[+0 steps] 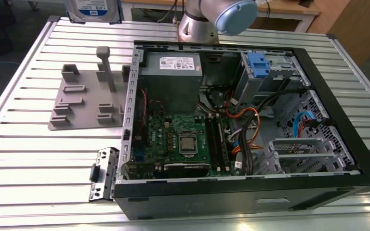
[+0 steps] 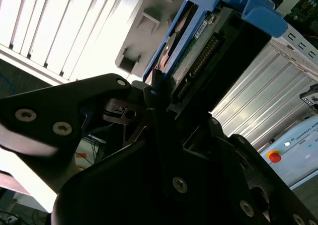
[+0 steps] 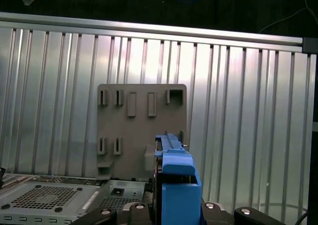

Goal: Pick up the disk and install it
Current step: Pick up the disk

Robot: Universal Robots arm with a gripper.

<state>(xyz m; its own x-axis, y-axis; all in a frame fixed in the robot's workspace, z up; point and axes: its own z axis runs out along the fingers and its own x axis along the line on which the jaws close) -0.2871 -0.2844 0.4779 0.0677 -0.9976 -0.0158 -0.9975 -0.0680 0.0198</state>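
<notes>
1. My gripper [image 2: 166,93] is pinched on the disk [image 2: 198,51]. In the second wrist view the jaws press on one end of it from either flat side.
2. The disk's long axis runs straight out from my jaws, and its blue frame wraps the far end. In the first wrist view I see the disk [image 3: 176,178] edge-on, with the grey plate [image 3: 141,120] lying on the table beyond it.
3. In the exterior view the disk [image 1: 94,9] stands upright with its label facing the camera. It sits at eleven o'clock from the open case [image 1: 249,192], beyond the grey plate [image 1: 85,103] and over the far edge of the table [image 1: 31,154].
4. The relation that matters: the drive cage [image 1: 269,72], with its blue latch [image 1: 257,62], sits at one o'clock inside the case. From the disk it lies toward four o'clock, well apart.
5. I judge the pickup done and the install not yet made.
</notes>
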